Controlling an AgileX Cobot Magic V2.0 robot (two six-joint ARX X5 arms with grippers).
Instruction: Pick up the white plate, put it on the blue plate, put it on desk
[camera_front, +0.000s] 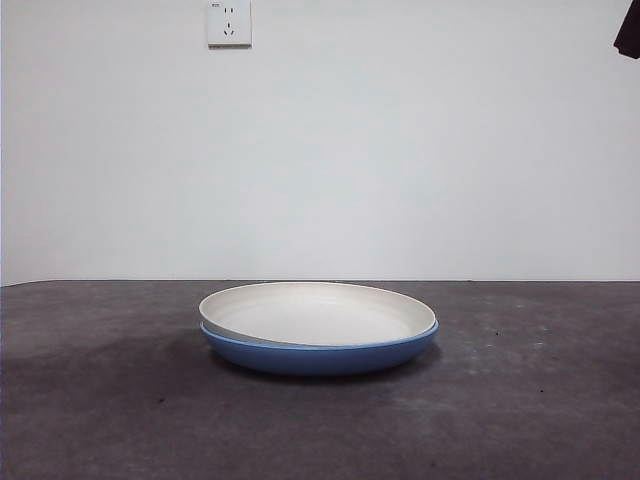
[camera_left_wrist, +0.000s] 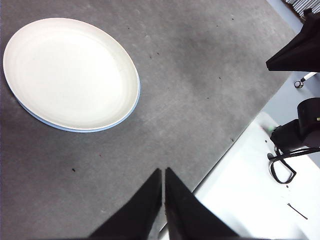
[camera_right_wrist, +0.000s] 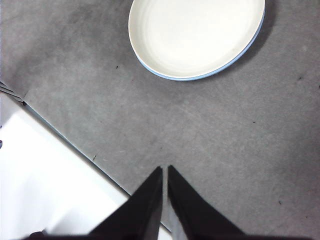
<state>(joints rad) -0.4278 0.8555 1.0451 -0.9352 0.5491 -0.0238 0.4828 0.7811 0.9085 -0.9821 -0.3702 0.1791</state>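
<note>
The white plate lies nested in the blue plate at the middle of the desk, sitting slightly tilted in it. From the left wrist, the white plate covers the blue plate down to a thin rim. The right wrist view shows the same pair, white plate over blue plate. My left gripper is shut and hangs high over the desk's edge, away from the plates. High above the desk near another edge, my right gripper is shut too. Neither holds anything.
A wall socket sits high on the white wall behind the desk. A black arm tip shows at the top right corner of the front view. Beyond the desk edge lie white floor and black cables.
</note>
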